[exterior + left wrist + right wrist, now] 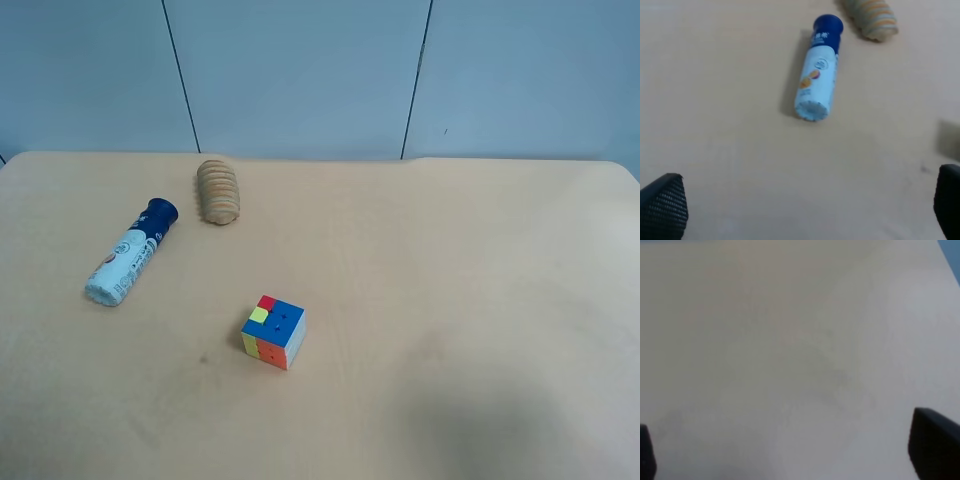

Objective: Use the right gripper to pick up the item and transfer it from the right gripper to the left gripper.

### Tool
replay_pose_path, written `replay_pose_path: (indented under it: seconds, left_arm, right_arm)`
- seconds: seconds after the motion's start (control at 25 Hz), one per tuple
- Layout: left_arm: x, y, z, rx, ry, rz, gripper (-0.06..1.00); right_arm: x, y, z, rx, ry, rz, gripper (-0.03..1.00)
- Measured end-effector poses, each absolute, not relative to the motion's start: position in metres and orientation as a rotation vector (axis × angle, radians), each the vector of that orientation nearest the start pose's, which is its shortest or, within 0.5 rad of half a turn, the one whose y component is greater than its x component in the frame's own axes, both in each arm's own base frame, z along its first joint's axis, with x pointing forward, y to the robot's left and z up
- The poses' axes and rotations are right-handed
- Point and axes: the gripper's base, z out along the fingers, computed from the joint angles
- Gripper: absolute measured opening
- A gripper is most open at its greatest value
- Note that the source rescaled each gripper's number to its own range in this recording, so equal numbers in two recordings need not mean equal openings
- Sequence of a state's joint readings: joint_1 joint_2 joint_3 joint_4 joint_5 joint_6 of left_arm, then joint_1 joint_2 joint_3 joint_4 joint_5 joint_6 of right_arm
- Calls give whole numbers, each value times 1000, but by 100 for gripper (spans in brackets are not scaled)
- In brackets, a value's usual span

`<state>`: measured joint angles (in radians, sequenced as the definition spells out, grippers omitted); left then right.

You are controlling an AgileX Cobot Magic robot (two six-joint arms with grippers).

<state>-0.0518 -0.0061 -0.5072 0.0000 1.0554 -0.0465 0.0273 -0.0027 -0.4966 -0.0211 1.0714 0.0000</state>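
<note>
The item (817, 70) lies on its side well ahead of the wide-spread left pincer (805, 207), untouched

A pale tan table (450, 300) with rounded far corners carries three things, all resting directly on its top. The bottle (130, 253) lies on its side near the exterior high view's left edge, its navy cap pointing toward the ribbed tan wooden piece (218, 191), which sits just beside the cap and closer to the table's far edge. The multicoloured puzzle cube (273, 332) stands apart from both, nearer the middle of the table.
</note>
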Motion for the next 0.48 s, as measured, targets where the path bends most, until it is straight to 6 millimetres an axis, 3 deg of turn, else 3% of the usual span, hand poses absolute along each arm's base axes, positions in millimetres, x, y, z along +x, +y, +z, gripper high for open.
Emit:
replay_pose_path:
  seconds: [0.48]
  left_arm:
    - [-7,-6,280,32,2024,-63,100]
  right_arm:
    - [-5,-2,275,-27,2055,-8,100]
